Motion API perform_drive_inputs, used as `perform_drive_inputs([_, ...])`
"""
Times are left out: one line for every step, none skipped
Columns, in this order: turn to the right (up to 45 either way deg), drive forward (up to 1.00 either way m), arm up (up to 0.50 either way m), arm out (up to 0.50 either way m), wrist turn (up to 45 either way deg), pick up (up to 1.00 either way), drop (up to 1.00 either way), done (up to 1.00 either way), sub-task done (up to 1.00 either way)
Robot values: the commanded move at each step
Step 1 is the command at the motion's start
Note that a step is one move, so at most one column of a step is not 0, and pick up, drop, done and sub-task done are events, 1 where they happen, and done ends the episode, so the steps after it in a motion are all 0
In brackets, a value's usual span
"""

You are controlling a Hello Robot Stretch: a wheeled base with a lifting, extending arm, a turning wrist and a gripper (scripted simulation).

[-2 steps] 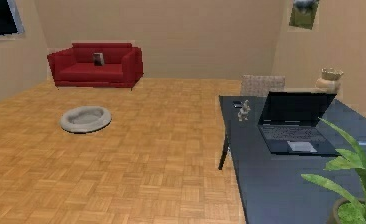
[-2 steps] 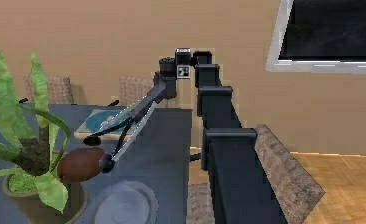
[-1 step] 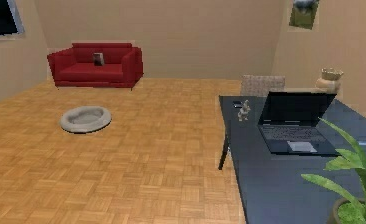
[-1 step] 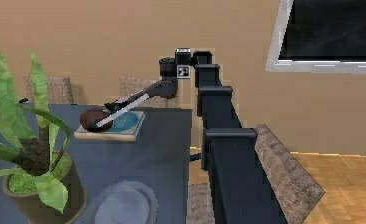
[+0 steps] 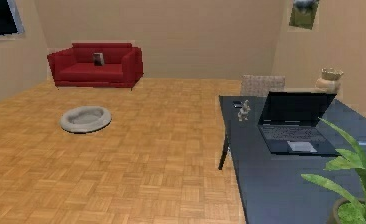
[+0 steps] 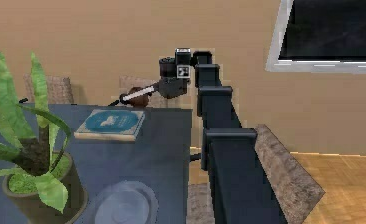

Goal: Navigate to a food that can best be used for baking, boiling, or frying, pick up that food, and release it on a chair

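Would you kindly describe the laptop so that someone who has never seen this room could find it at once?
Look to the long dark table along the forward view's right side. Near its far end, between some small items and a leafy green plant, sits the laptop. It is the only black, hinged thing there, its lid raised and keyboard showing.

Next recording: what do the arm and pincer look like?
The arm is a dark square bar of stepped boxy segments. Two small white squares with black marks sit at its far end. The pincer has a dark body and two thin fingers.
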Motion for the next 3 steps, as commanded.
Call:
perform_drive_inputs([0.0, 0.0, 0.0, 0.0, 45.0, 0.0, 0.0, 0.0, 0.0])
perform_drive_inputs([0.0, 0.0, 0.0, 0.0, 36.0, 0.0, 0.0, 0.0, 0.0])
perform_drive_inputs([0.0, 0.0, 0.0, 0.02, 0.0, 0.0, 0.0, 0.0, 0.0])
